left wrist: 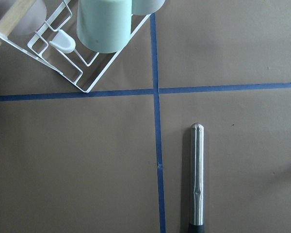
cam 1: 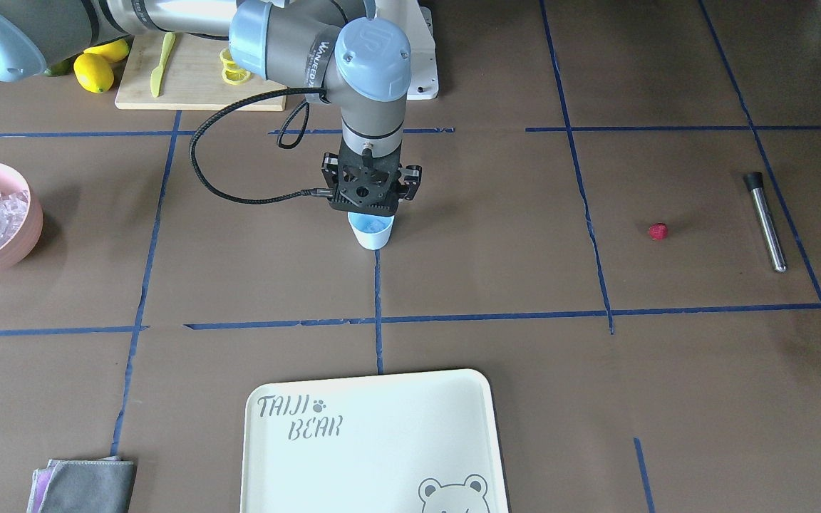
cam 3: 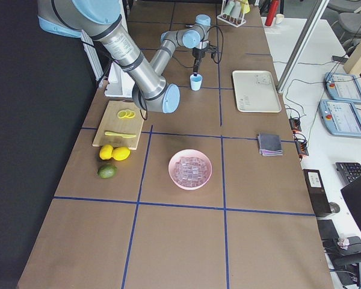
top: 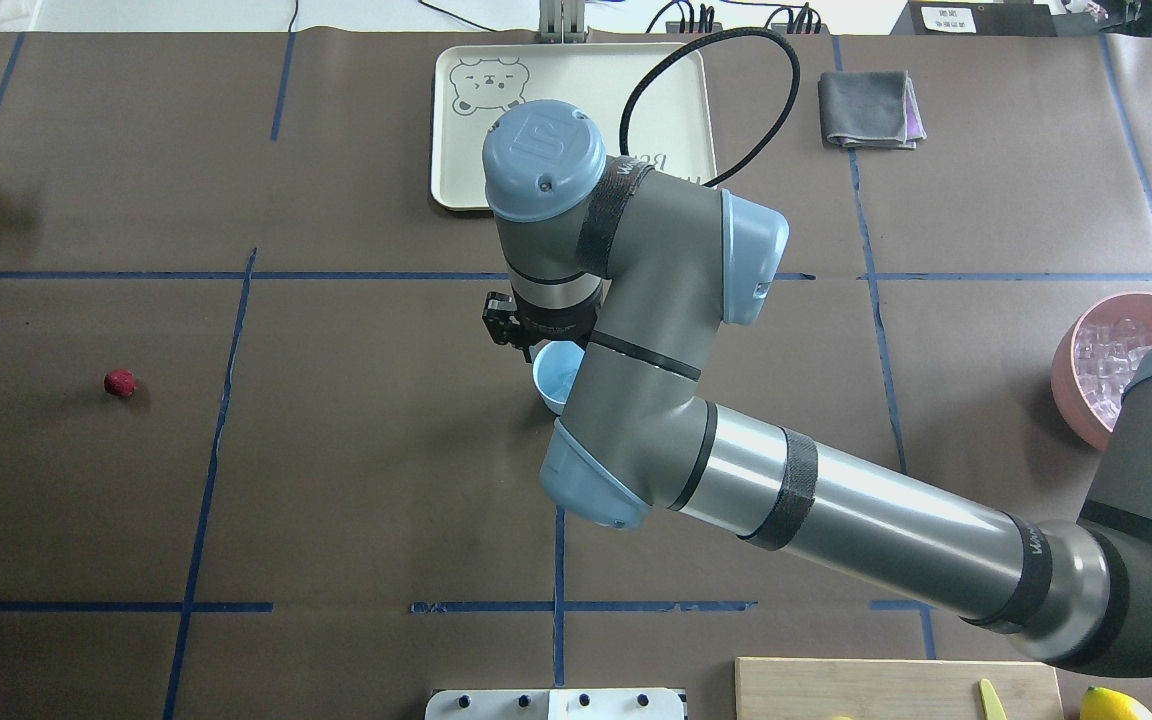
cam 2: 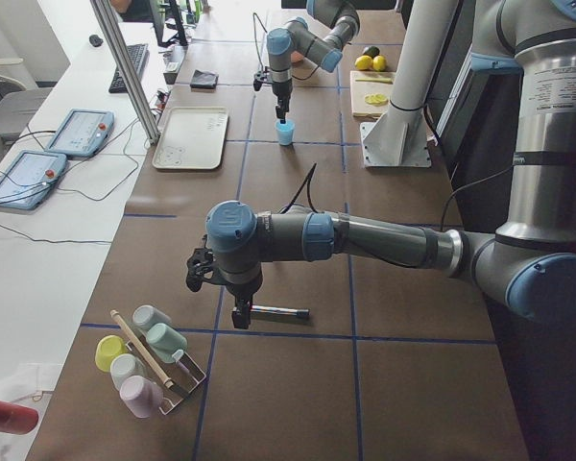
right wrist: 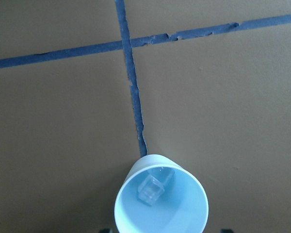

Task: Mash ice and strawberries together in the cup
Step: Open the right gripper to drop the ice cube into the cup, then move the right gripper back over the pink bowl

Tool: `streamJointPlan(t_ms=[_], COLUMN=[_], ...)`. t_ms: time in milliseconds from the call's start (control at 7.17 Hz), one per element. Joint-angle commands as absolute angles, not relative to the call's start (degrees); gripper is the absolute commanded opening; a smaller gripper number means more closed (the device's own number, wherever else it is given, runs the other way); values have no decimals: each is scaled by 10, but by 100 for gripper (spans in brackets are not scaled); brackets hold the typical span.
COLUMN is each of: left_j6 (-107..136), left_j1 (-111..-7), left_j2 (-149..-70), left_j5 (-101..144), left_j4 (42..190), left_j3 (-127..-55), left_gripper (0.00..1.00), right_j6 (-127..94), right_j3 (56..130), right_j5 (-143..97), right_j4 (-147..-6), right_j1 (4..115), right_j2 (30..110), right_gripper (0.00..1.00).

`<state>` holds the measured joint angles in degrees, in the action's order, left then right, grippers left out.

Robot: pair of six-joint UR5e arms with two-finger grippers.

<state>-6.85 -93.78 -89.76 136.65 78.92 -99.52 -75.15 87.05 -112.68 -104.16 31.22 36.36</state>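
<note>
cup [cam 1: 372, 234], one ice cube [right wrist: 151, 189] inside, directly beneath right gripper [cam 1: 370, 212]

The right arm [top: 836, 510] stretches from the right end of the table [top: 356, 480] to its middle. Its wrist is bent straight down and the right gripper [cam 1: 370, 205] has its jaws spread. The left arm [cam 2: 384, 240] reaches along the left end, left gripper [cam 2: 240, 313] held high above the table, its jaws too hard to read.

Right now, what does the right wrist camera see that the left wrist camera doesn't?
Only the right wrist view shows the pale blue cup with one ice cube inside. Only the left wrist view shows a steel rod lying flat and a white wire rack holding a pale green cup. Both show the brown table crossed by blue tape lines.
</note>
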Motion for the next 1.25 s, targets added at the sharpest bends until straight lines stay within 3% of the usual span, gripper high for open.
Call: streamJointPlan(t_ms=[0,279,418,697,1115], left_j6=[-69,-69,-69,-69,-69], left_j1=[-938,-938,-938,-938,-939], left_j2=[-898,-899,-899,-898,-897], left_j5=[1367,1366,1366,1367,1366], left_j4=[788,789,789,789,789], left_j3=[-996,-995,-995,-995,-1003], left_gripper=[100,100,100,100,100], right_j6=[-751,-750,-744,-683,-544], right_j3=[871,885,937,1126,1254], right_j5=[-1127,-1123,-1125,-1128,-1174], right_j4=[-1042,-1041,-1050,-1050,-1045], right_j1=[313,322,350,402,522], right_j2=[364,365,393,536,724], right_gripper=[99,99,99,99,99])
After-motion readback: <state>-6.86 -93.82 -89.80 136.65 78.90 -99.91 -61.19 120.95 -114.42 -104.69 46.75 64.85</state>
